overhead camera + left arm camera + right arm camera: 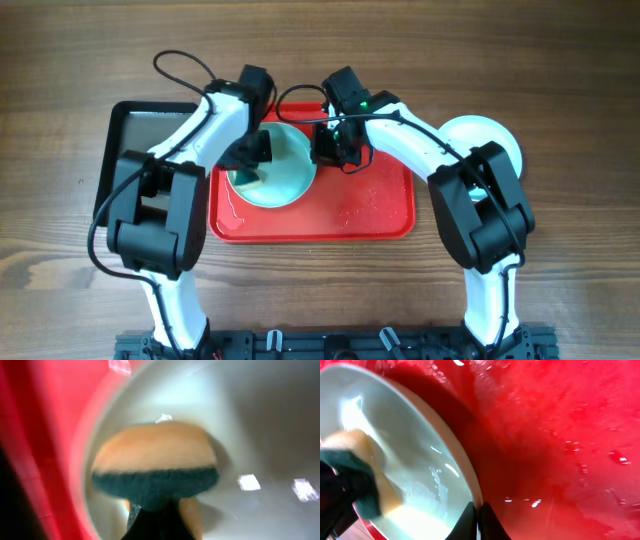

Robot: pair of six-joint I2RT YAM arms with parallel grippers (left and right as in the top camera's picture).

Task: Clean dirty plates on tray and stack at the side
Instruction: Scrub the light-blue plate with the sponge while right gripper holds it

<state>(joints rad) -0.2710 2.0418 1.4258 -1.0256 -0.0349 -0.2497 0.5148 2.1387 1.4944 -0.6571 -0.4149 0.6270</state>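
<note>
A pale turquoise plate (280, 165) stands tilted on the left half of the red tray (370, 205). My right gripper (327, 148) is shut on the plate's right rim (476, 494) and holds it up. My left gripper (256, 150) is shut on a yellow sponge with a dark green scouring side (155, 467) and presses it against the plate's inner face (260, 425); the sponge also shows in the right wrist view (362, 475). A cream-white plate (480, 140) lies on the table right of the tray, partly under my right arm. A third plate is out of view.
A dark metal tray (150, 125) lies left of the red tray, partly under my left arm. The red tray's floor is wet with droplets (615, 457). Bare wooden table surrounds both trays.
</note>
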